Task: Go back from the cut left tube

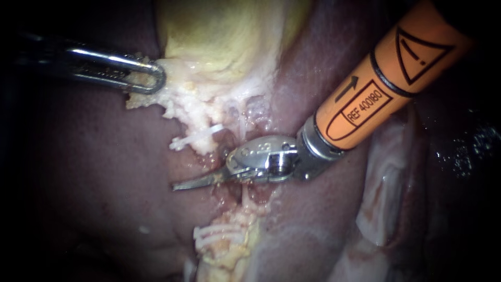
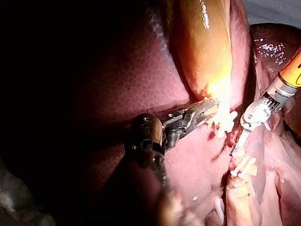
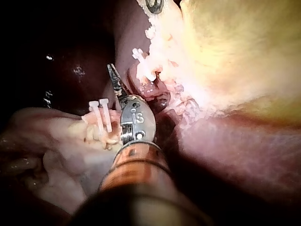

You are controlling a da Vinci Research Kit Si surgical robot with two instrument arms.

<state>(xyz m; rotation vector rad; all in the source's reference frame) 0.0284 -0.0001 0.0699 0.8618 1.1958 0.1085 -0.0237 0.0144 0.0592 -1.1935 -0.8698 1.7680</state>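
Bright polished metal, finely ridged on the inner faces, at the slender looped jaws of the left instrument (image 1: 155, 78). Duller grey steel, smooth, on the thin curved blades of the right instrument (image 1: 182, 184). Behind its shiny metal wrist, a glossy orange sleeve (image 1: 386, 78), plastic by the look. Wet, smooth sheen over the dark reddish-brown liver (image 1: 78, 172) and the yellow-green gallbladder (image 1: 224, 36). Rough, crumbly, matt surface on the whitish fatty tissue (image 1: 190, 102). Small white clips (image 3: 107, 117), probably matt plastic, though blurred.
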